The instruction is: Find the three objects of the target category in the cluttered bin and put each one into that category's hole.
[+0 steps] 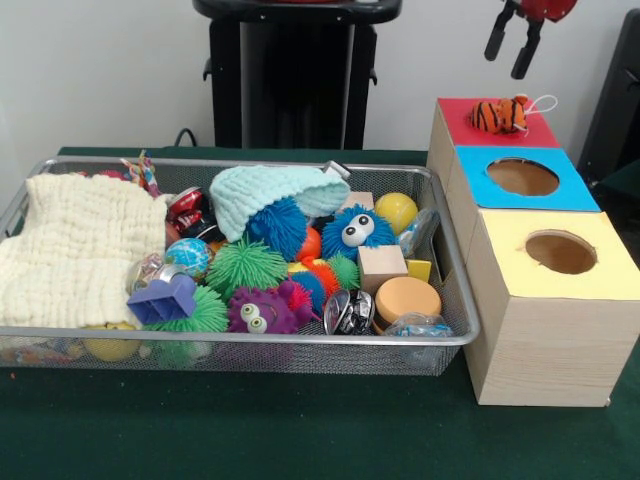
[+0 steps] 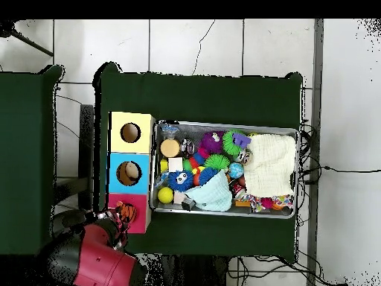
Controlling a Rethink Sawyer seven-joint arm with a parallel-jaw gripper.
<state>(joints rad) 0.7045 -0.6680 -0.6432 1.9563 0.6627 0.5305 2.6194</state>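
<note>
Gripper point(image 1: 513, 52) at upper right of the front view, fingers apart and empty, above an orange striped toy point(image 1: 499, 115) lying on the red-topped box point(image 1: 455, 110), possibly over its hole, cluttered bin point(image 1: 300, 340) centre-left, crammed with toys.

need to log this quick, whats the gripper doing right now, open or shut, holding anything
gripper: open and empty, hanging above the orange striped toy that lies on the red-topped box.
</note>
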